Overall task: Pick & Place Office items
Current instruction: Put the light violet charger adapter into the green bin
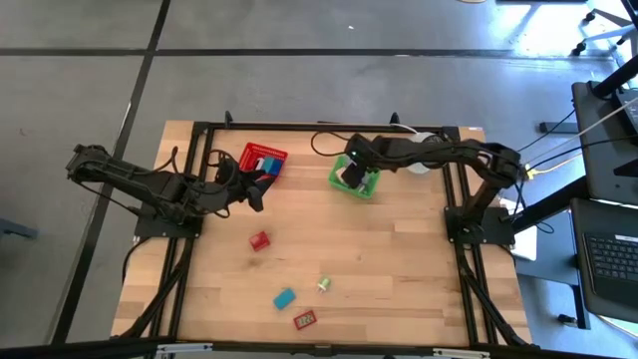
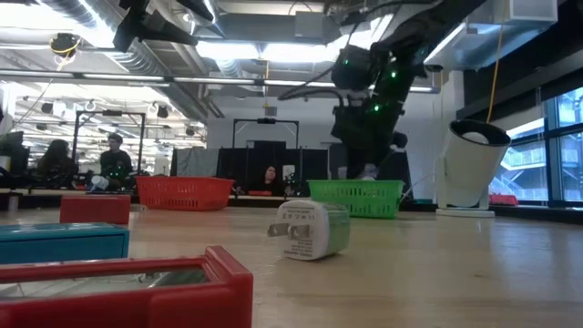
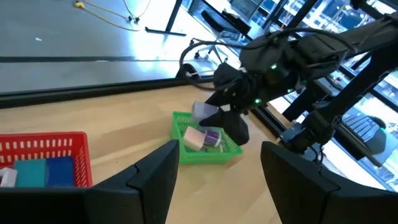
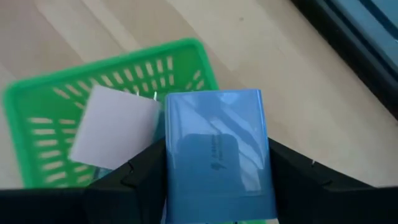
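Right end effector (image 4: 214, 186) pinches your blue block (image 4: 216, 152) by its flat sides above the green basket (image 4: 37, 106); it looks light, rigid, slick.

A glossy blue block (image 4: 216, 152) sits clamped between the right tool's (image 4: 211, 180) fingers, above the green basket (image 4: 37, 118); a white piece (image 4: 115, 127) lies in that basket, with a lavender one (image 3: 212, 137) beside it; a teal piece (image 3: 31, 171) and a blue piece (image 3: 60, 171) lie side by side in the red basket (image 3: 43, 143); loose on the worktop (image 1: 399, 259) lie a small red block (image 1: 259, 241), a teal block (image 1: 284, 298), a white charger plug (image 2: 312, 230) resting on its side, and a flat red piece (image 1: 305, 320).
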{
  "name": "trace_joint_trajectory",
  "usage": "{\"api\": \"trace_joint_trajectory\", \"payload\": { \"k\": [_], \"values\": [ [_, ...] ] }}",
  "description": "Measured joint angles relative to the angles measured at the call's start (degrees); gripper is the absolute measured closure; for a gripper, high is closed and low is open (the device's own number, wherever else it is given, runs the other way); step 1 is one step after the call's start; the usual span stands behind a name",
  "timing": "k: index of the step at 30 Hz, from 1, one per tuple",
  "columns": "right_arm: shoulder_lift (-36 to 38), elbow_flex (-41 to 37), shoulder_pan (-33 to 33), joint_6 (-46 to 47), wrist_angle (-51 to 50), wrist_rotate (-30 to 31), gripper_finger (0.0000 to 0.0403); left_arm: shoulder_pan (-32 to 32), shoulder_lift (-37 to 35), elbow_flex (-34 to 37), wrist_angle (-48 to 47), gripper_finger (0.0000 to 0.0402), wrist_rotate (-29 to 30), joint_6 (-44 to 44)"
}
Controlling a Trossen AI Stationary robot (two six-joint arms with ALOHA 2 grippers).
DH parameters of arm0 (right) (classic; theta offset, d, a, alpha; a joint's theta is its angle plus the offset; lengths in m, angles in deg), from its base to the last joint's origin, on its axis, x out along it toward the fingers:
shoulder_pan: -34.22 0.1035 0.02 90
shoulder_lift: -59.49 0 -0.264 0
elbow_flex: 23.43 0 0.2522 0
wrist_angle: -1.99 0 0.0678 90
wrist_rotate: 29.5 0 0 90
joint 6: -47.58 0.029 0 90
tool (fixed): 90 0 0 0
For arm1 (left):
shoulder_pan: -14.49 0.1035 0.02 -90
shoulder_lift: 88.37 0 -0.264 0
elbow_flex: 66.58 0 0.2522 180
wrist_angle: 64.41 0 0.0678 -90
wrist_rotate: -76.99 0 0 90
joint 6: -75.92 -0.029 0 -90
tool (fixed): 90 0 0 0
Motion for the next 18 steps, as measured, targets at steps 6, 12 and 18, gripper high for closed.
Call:
{"api": "trace_joint_trajectory", "payload": {
  "k": [6,12,18],
  "values": [
    [-1.71,0.11,0.07,-1.44,1.53,-3.05,0.0183,0.0,0.0,0.0,0.01,0.0178,0.02,-0.24],
    [-1.91,0.04,0.37,-2.62,2.77,-3.16,0.0179,0.0,0.0,0.0,-0.01,0.0178,1.01,-0.24],
    [-1.91,0.04,0.37,-2.2,2.76,-3.02,0.0161,0.0,0.0,0.0,-0.01,0.0178,1.01,-0.24]
  ]
}}
